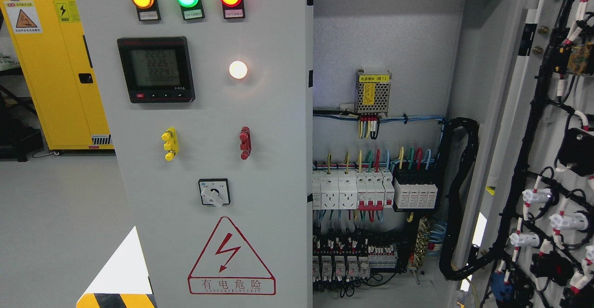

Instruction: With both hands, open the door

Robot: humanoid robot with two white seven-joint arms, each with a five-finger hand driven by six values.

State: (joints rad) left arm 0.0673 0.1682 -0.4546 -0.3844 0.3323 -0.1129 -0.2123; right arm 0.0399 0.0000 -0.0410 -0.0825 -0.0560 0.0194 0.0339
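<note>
Ahead of me, on the closed left door [269, 113], the meter [155, 69] in the upper left showed rows of digits near 222. Low on that door a red warning triangle [230, 257] read 有电危险. In the open cabinet at center right, a yellow label [373, 79] bore characters ending in (B1). The yellow cabinet [51, 67] at far left carried hazard signs too small to read.

The right door [547, 159] stood swung wide, baring the cabinet interior [380, 43]; breakers [371, 189] and a black cable loom [457, 196] crowded its lower half, while the left door [209, 159] blocked the rest.
</note>
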